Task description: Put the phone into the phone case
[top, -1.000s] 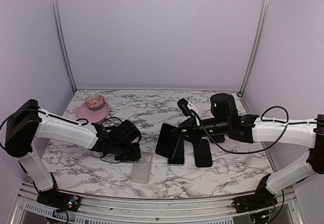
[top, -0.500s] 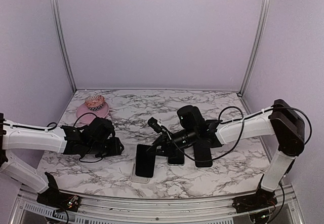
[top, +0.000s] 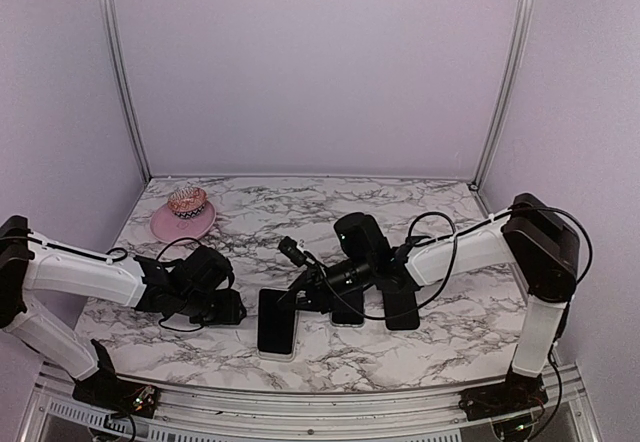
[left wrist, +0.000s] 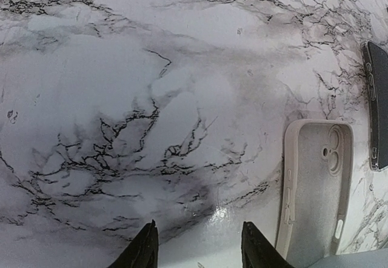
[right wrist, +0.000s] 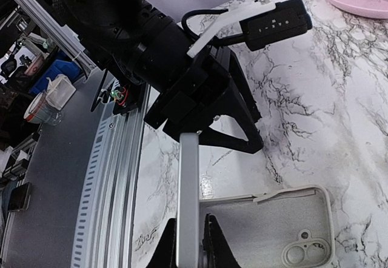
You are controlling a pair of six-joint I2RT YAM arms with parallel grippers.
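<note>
table (left wrist: 151,98): glossy marble-look | phone case (left wrist: 318,189): matt, fine-grained | phone (top: 277,327): glossy black

Marble worktop (top: 300,202) before me: pink plate (top: 165,228) far left, pale phone case (left wrist: 318,183) near front edge, dark slab (top: 402,314) and second dark slab (top: 349,312) to its right.

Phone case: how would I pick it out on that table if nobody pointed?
Find the near edge of the marble table, between the two arms. The phone case lies flat there, open side up, beneath the phone held in the right gripper. It is a pale, empty shell with a camera cut-out; the phones lying to its right are black.
</note>
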